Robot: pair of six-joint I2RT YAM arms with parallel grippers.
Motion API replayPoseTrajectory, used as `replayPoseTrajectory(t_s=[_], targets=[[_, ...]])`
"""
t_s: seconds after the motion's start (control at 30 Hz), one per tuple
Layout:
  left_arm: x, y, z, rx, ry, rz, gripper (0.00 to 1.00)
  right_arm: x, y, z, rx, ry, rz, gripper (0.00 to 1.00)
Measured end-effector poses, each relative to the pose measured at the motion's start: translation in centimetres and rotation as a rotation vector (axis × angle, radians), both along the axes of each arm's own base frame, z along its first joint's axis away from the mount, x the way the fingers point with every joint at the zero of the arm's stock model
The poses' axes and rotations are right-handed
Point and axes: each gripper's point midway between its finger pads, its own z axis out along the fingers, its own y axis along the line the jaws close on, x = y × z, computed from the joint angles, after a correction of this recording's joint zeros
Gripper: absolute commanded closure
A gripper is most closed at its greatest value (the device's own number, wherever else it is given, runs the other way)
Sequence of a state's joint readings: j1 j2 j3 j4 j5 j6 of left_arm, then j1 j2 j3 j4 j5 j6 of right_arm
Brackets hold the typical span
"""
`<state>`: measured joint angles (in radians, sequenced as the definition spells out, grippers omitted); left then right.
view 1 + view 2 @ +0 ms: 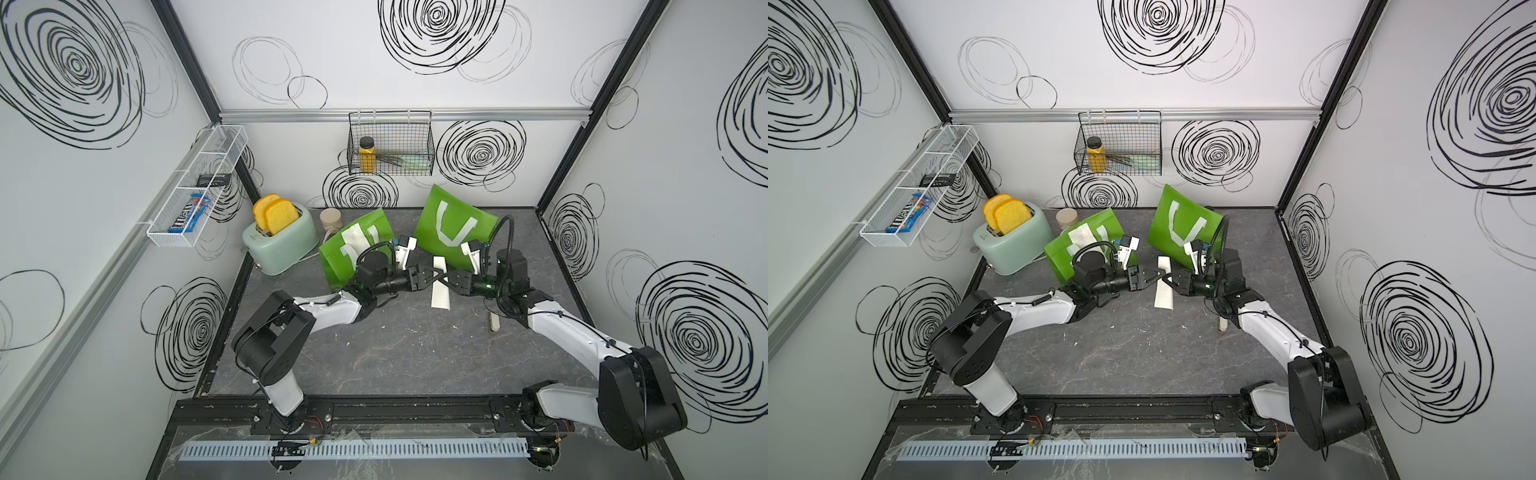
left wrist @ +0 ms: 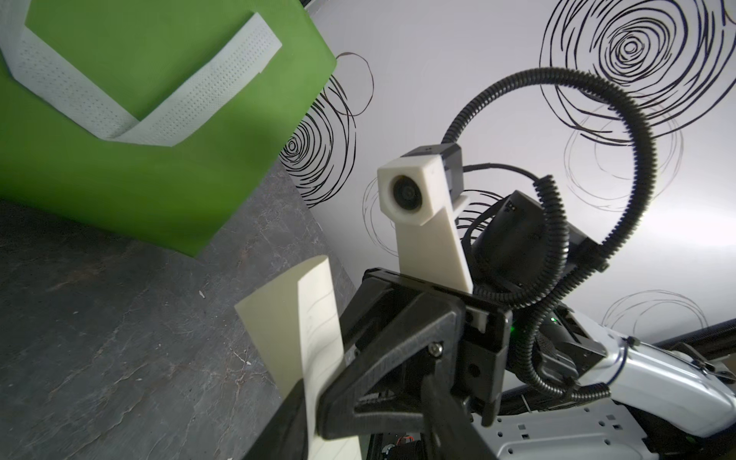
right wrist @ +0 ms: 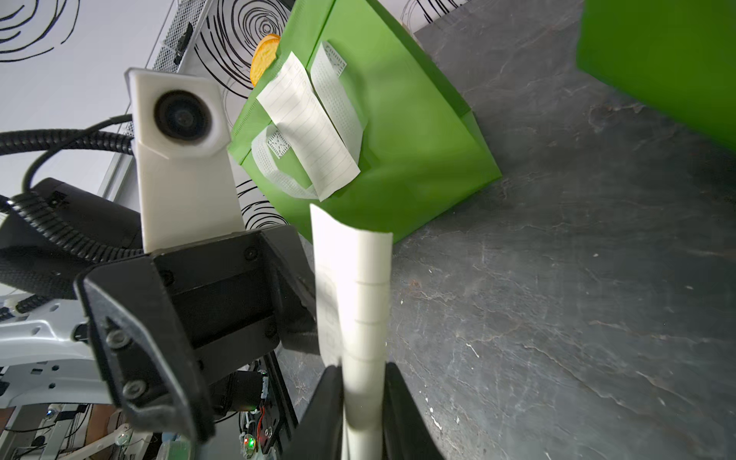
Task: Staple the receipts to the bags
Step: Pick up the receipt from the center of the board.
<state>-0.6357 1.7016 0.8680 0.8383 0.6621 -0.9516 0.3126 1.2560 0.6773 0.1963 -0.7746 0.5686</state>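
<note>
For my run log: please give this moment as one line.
receipt: between grippers | right gripper: shut on receipt | left gripper: open beside receipt

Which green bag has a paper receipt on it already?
The bag beside the toaster: a white receipt lies on its front. The other bag shows only its strap handle.

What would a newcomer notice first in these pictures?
At the middle of the table, the left gripper and right gripper meet at one white receipt; the right jaws pinch it. Behind are two bright green bags: one bag near the back wall, the other bag beside the mint toaster, bearing a second receipt.
</note>
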Motion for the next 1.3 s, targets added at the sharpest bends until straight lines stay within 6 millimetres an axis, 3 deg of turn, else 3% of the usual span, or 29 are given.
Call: replayPoseTrajectory(t_s=[0.1,0.17,0.23,0.3,0.4,0.53,0.73,0.93,1.2,1.3], targets=[[0.0,0.0,0.1,-0.002,-0.002,0.000,0.69,-0.3,0.1,0.4,0.004,-0.007,0.006,0.79],[0.0,0.0,0.2,-0.007,-0.004,-0.001,0.75,-0.4,0.1,0.6,0.007,-0.014,0.007,0.79],[0.0,0.0,0.4,-0.012,-0.008,-0.003,0.88,-0.5,0.1,0.9,0.010,-0.021,0.009,0.78],[0.0,0.0,0.5,-0.018,-0.012,-0.002,1.00,-0.6,0.1,1.2,0.013,-0.028,0.011,0.70],[-0.2,0.1,0.8,-0.034,-0.018,-0.005,1.00,-0.7,0.0,1.3,0.013,-0.029,0.010,0.51],[-0.5,0.5,1.7,-0.069,-0.034,-0.014,1.00,-0.9,-0.4,1.8,0.040,-0.013,0.008,0.36],[-0.8,1.4,4.7,-0.162,-0.074,-0.035,1.00,-0.8,-1.9,3.3,0.141,-0.013,-0.007,0.29],[-1.2,1.4,5.5,-0.189,-0.080,-0.053,1.00,-1.7,-1.3,5.1,0.217,-0.023,0.071,0.39],[-1.2,1.5,5.7,-0.197,-0.084,-0.055,1.00,-2.6,-1.1,5.8,0.258,-0.020,0.125,0.71],[-1.3,1.5,5.7,-0.195,-0.083,-0.059,1.00,-2.7,-1.1,5.9,0.263,-0.023,0.130,0.89]])
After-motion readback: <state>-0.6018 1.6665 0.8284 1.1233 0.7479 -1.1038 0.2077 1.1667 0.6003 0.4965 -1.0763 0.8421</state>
